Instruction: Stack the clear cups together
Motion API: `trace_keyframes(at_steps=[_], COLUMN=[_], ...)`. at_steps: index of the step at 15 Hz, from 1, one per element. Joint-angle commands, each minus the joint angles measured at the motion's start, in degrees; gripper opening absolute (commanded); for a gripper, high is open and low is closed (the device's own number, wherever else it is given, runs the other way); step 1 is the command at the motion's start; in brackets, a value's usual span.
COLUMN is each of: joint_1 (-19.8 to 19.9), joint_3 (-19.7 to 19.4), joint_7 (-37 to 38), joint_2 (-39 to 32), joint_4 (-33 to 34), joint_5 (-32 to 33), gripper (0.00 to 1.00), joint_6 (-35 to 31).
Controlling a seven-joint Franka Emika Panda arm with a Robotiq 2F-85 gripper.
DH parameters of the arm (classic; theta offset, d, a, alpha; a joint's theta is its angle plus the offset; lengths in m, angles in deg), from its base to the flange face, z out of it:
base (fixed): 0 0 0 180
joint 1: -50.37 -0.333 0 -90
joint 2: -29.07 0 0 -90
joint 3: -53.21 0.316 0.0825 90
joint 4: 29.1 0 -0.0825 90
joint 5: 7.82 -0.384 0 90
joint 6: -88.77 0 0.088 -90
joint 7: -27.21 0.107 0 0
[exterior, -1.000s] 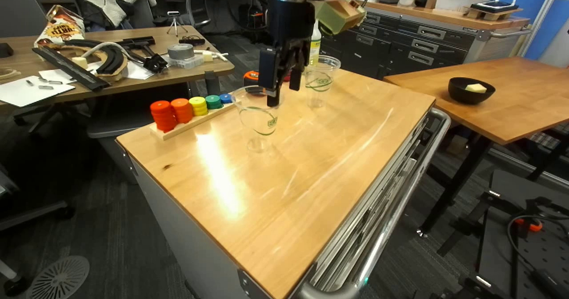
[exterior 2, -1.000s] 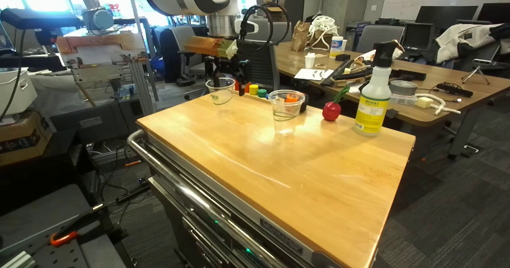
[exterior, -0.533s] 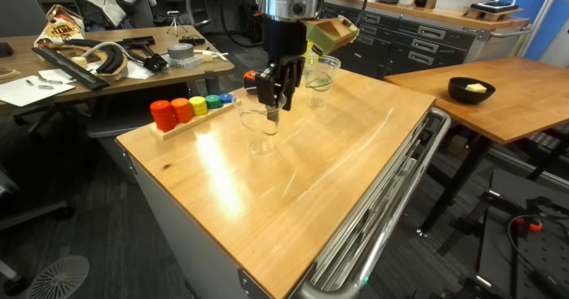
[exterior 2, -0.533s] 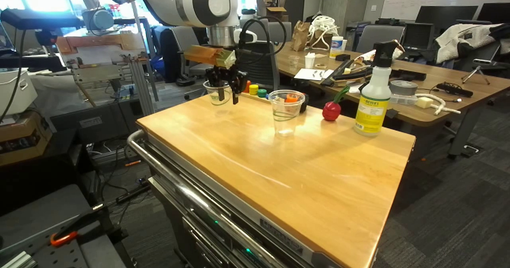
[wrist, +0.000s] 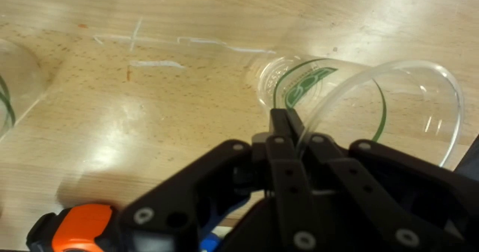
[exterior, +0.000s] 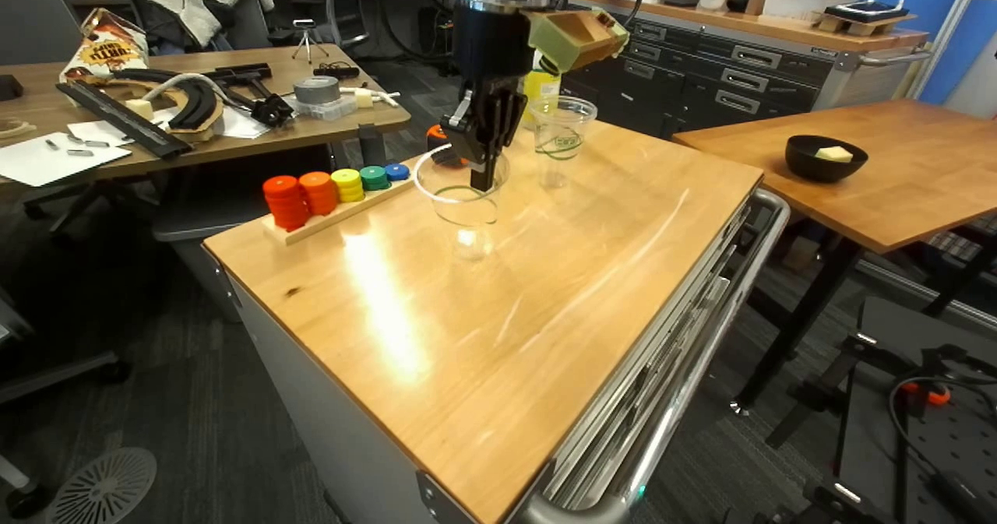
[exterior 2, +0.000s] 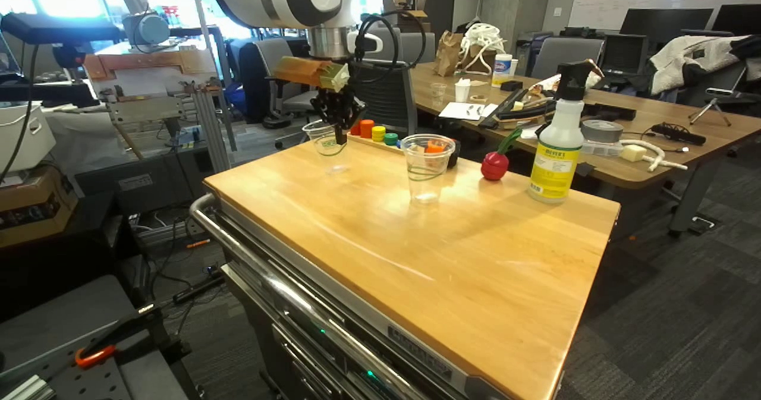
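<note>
My gripper (exterior: pixel 484 184) is shut on the wall of a clear cup (exterior: pixel 467 232), just below its rim. That cup leans, its mouth turned partly sideways; whether its base touches the wooden top I cannot tell. In the wrist view the gripper (wrist: pixel 287 113) has one finger inside and one outside the cup (wrist: pixel 351 106), whose green band and logo show through. Another clear cup (exterior 2: pixel 423 180) stands upright and apart on the same top. Only a slice of this upright cup (wrist: pixel 17 79) enters the wrist view at its left edge.
A spray bottle (exterior 2: pixel 556 162) and a red toy vegetable (exterior 2: pixel 494 166) stand beyond the upright cup. An orange and black tape measure (wrist: pixel 82 225) lies near the gripper. Stacked coloured rings (exterior: pixel 287 203) line one edge. A metal handle (exterior: pixel 693 399) runs along the cart's side.
The gripper came down to the cup's rim, then its fingers closed on the wall and rose slightly. The cup, upright before, has tipped and shifted a little. The upright cup has not moved.
</note>
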Motion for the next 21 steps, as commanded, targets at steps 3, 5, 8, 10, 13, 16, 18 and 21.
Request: trace_keyframes(at_steps=[3,5,8,10,13,16,18,21], joint_1=[1.0,1.9,2.8,3.5,4.8,6.3,7.5,9.3], joint_3=[0.2,0.2,-0.6,-1.6,-3.3,-5.4,-6.7,-8.1], joint_7=[-1.2,-1.7,-0.9,-0.3,0.2,0.5,0.1,-0.8], joint_2=[3.1,4.4,6.2,7.4,9.7,10.9,12.1,13.2], joint_4=[1.9,4.2,9.4,12.9,16.3,17.8,17.3,15.8], joint_5=[-3.2,-5.4,-6.8,-6.2,-4.8,-3.7,-3.6,-4.2], gripper=[0.09,0.08,0.07,0.08,0.08,0.08,0.07,0.07], joint_6=[6.1,9.5,13.9,15.7,16.5,17.1,18.1,19.8])
